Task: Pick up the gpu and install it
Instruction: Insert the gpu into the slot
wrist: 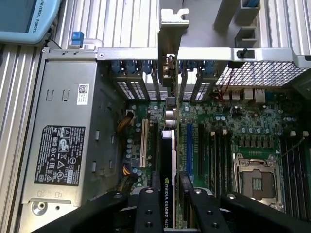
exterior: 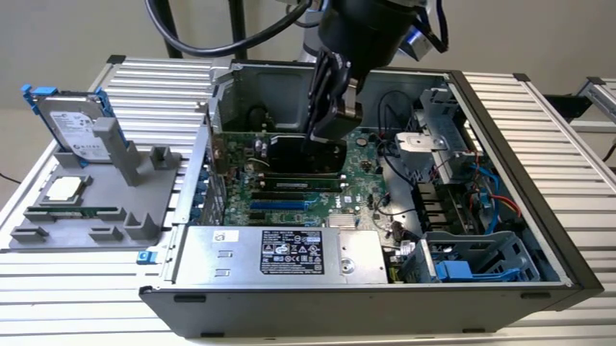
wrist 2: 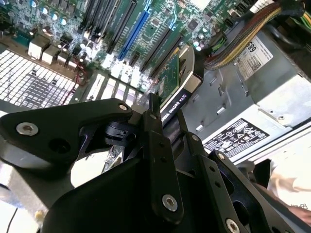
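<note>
Gripper (wrist: 167, 193) jaws narrow, clamped on both faces of gpu (wrist: 167, 155), which stands on edge between them inside computer case (wrist: 73, 52), at motherboard (wrist: 228, 121) slots, bracket toward rear wall.

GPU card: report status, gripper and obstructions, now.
Black gripper shut on green expansion card with black cooler and silver bracket. Card edge-down over motherboard, bracket at rear slots. Seating unclear. No cable crossing it.

Bright even room light, shadowed computer case (exterior: 258, 90) interior, white glare on motherboard (wrist 2: 112, 65)
</note>
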Controlling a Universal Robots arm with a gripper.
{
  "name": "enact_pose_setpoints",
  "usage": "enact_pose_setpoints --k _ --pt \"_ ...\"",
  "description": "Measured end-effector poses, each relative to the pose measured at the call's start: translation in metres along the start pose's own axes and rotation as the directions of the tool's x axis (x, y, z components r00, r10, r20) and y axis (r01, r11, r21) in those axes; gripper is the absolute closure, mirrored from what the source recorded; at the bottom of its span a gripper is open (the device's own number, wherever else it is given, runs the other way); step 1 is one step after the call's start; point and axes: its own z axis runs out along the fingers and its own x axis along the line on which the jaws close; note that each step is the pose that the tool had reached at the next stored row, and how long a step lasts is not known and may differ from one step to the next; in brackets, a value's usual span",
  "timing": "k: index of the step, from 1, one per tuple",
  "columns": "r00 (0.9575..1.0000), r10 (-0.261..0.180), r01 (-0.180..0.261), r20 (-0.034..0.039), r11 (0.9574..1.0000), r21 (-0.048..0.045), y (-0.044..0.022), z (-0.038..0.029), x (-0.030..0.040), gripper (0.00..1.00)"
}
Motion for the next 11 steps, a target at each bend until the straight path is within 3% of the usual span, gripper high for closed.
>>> enact_pose_setpoints --k 11 --pt "1.0000 0.001 -0.001 -0.0041 1.0000 -0.0002 -0.0018 0.0065 -0.0005 1.00"
